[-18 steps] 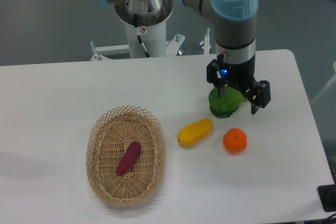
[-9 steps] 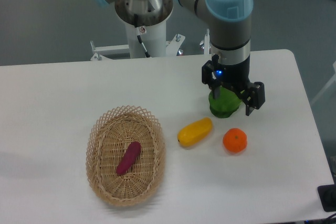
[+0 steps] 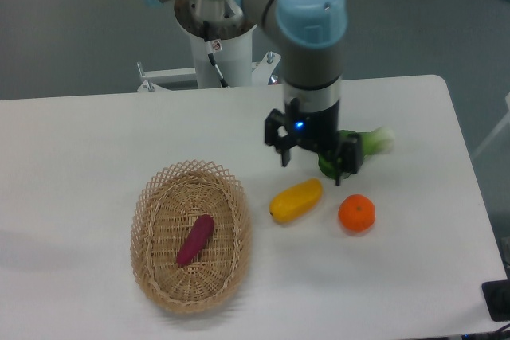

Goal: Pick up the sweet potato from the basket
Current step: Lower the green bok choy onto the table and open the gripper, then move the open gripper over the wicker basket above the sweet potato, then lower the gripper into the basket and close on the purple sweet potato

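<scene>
So the hand [image 3: 312, 171] is spread wide with nothing in it, hovering above the counter [image 3: 80, 141] by the yellow fruit [image 3: 296, 201]. The sweet potato [image 3: 195, 240] lies mid-basket [image 3: 159, 185], down and left of the hand, well apart. Its long axis runs diagonally, upper end tipped right.

Even, diffuse light from overhead fills the scene, bright without harshness. The white table [image 3: 96, 141] is close to overexposed but keeps its edges. Shadows are soft and short, pooling under the basket [image 3: 191, 236] and the orange fruit [image 3: 356, 213]. The arm's blue cap [image 3: 311, 12] carries a mild sheen. Focus is fairly sharp, slightly grainy overall.
</scene>
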